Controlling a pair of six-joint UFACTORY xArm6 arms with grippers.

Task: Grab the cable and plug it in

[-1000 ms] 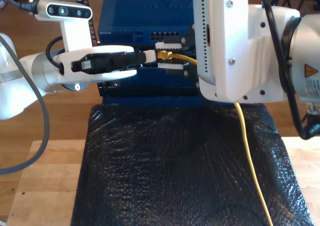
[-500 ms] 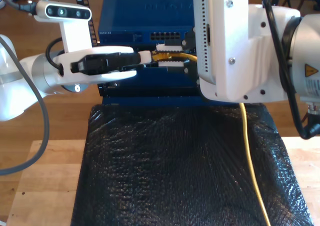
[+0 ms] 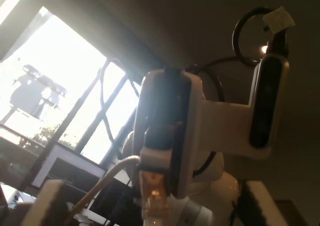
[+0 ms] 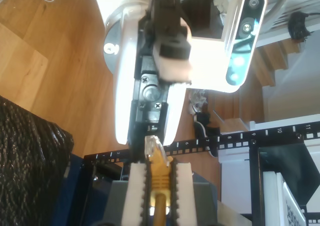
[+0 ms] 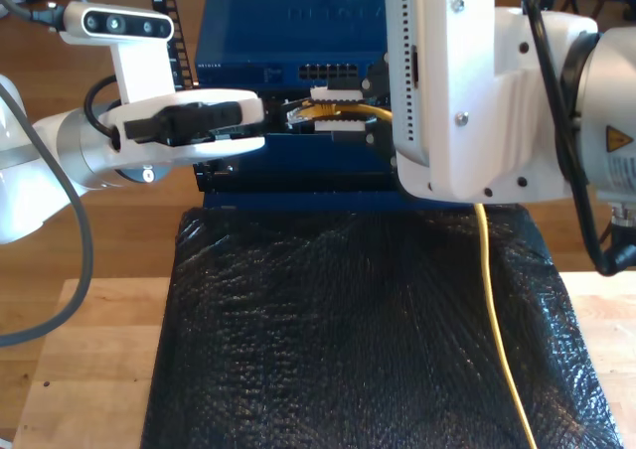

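- Two arms over a black crinkly mat [image 5: 328, 340] that lies on a wood table [image 5: 89, 370], nearest the exterior camera.
- The yellow cable [image 5: 494, 310] runs up the mat on the exterior view's right and goes behind the big white arm there.
- That arm carries my second gripper [image 4: 159, 168]. Its two ribbed white fingers [image 4: 135, 191] are clamped on the cable just behind the plug [image 4: 154, 148], and the clear tip sticks out past them.
- In the exterior view the plug [image 5: 303, 114] hangs in the air in front of the blue box [image 5: 288, 32], below its row of ports [image 5: 328, 72]. It's near the box face; can't tell if it touches.
- My first gripper [image 5: 260, 121] reaches in from the exterior view's left, pointed at the plug and just short of it. Its fingers [image 3: 47, 201] are spread wide with nothing between them.
- From the first wrist view, the second gripper [image 3: 155, 166] faces the camera with the plug [image 3: 152, 196] at its tip.
- A black rack rail [image 4: 240, 138] stands behind.
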